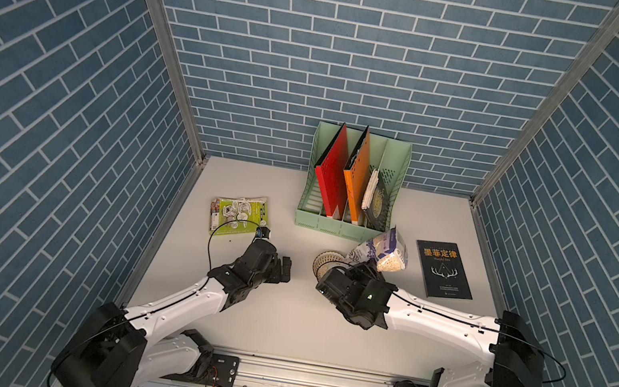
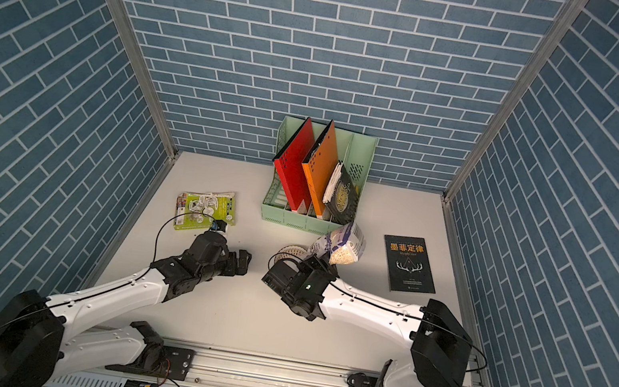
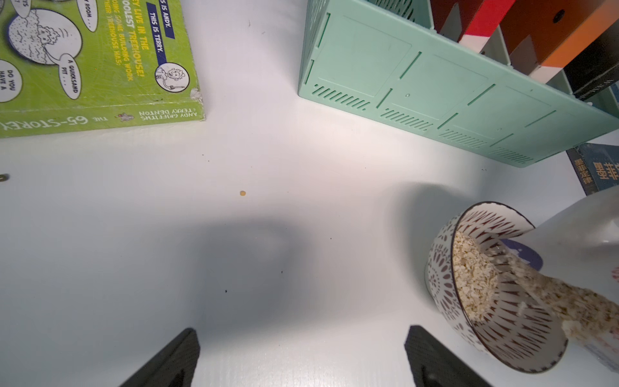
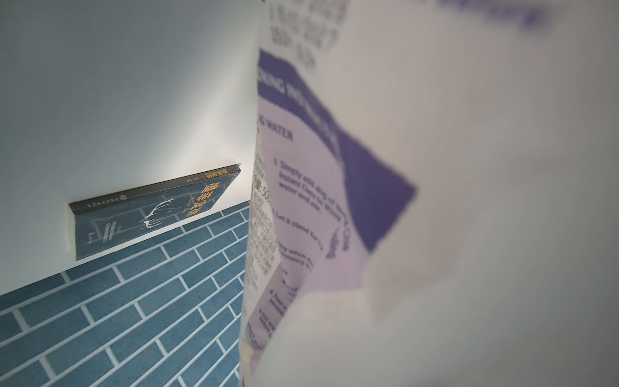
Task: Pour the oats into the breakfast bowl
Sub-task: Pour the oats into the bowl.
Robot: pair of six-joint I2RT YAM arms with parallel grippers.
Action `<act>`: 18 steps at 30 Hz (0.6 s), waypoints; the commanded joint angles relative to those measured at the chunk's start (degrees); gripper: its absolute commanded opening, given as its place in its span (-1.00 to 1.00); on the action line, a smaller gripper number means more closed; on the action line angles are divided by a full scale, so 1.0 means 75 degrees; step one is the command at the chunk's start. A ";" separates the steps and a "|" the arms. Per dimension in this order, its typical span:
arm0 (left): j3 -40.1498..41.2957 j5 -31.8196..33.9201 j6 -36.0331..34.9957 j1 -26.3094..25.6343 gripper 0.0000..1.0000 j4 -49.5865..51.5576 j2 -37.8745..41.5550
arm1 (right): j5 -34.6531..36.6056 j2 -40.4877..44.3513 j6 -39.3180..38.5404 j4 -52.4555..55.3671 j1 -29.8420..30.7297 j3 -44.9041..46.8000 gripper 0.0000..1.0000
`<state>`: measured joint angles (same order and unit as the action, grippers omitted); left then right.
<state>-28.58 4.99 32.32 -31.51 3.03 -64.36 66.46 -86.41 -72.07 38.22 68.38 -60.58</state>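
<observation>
Clenched, my right claw (image 1: 367, 266) grips the white stand-up plastic pouch (image 1: 385, 248), tipped mouth-down so the pale beige oat flakes (image 3: 472, 271) slide into the small round patterned ceramic bowl (image 3: 438, 278) just beside and below my claw. Farther off, my left claw (image 3: 301, 355) hangs wide open and empty, clear of the pour.

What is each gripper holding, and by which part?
The right gripper grips the oats pouch along its side, about mid-body, contact hidden; the left gripper is open, holding nothing.
</observation>
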 commanded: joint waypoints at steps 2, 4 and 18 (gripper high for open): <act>-0.0069 -0.0010 -0.0109 0.0032 0.99 -0.0052 -0.0044 | 0.1051 0.0304 -0.0385 -0.0292 -0.0070 -0.0386 -1.00; -0.0069 -0.0020 -0.0105 0.0048 0.99 -0.0064 -0.0045 | 0.1053 0.0218 -0.0473 -0.0416 -0.0074 -0.0343 -1.00; -0.0267 -0.0262 -0.0199 0.0040 0.99 -0.0187 -0.0191 | 0.0994 0.0022 -0.0922 -0.0805 0.0067 -0.0292 -1.00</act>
<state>-28.82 3.38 31.88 -31.51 2.11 -65.54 66.96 -86.30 -76.64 33.93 68.58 -60.93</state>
